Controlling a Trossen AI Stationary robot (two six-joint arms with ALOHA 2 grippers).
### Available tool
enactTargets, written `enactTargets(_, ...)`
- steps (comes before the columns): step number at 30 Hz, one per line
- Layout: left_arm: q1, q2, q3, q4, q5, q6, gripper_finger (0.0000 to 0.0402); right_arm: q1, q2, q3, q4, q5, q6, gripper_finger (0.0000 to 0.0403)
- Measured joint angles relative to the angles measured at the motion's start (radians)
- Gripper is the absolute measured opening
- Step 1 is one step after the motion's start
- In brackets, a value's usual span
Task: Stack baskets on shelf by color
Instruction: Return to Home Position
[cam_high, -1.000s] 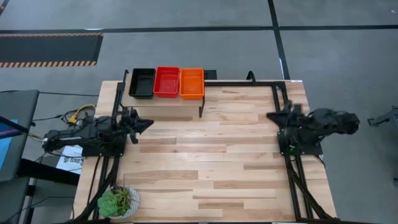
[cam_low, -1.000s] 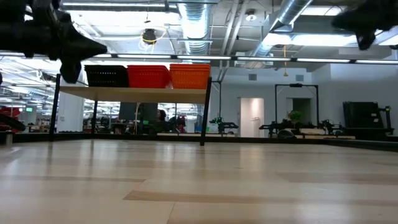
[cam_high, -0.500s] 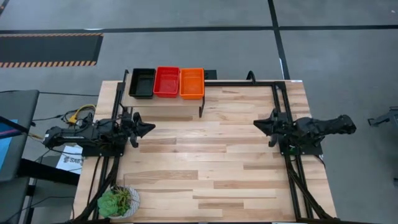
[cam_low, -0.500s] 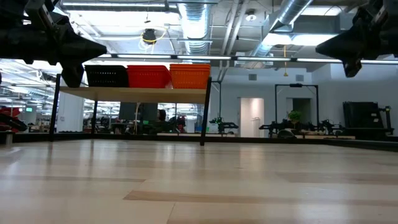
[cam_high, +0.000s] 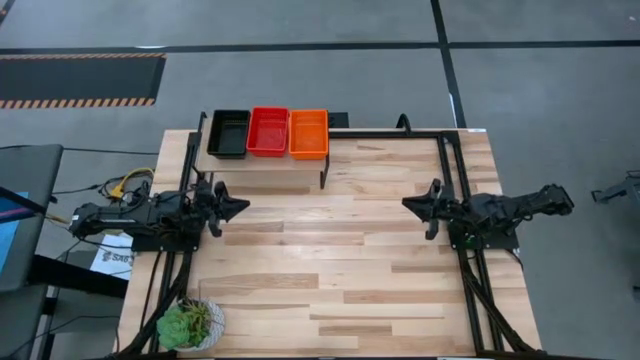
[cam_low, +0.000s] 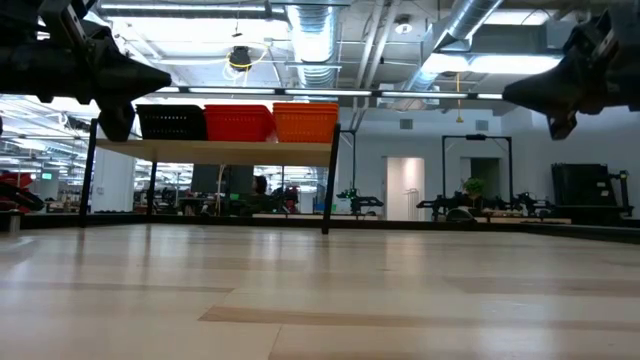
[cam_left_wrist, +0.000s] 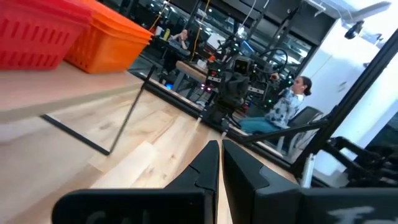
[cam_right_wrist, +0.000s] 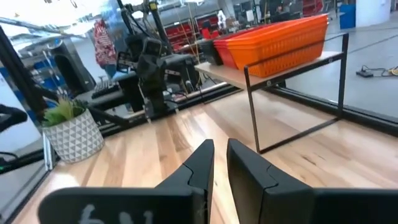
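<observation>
No text, label or number can be read; the print on the white sheet (cam_high: 112, 257) is too small.

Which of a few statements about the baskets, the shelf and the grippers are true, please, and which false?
1. The black baskets stand in the middle of the row. False: the red baskets do, between the black baskets and the orange baskets.
2. The left gripper and the right gripper hold nothing. True.
3. One basket lies off the shelf. False: all in view sit on the shelf.
4. The potted plant stands off the shelf. True.
</observation>
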Motion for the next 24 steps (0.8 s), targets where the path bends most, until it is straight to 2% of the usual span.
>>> enactTargets(2, 0.000, 0.000, -0.001, -0.001, 0.011, -0.032, 0.0006, 0.001, 0.005, 0.000, -0.004, -0.001, 0.005, 0.0069)
enactTargets(7, 0.000, 0.000, -0.001, -0.001, 0.015, -0.060, 0.0006, 0.001, 0.005, 0.000, -0.007, -0.001, 0.135, 0.0069)
enactTargets(24, 0.000, 0.000, -0.002, -0.001, 0.008, -0.062, 0.0006, 0.001, 0.005, 0.000, -0.012, -0.001, 0.143, 0.0069)
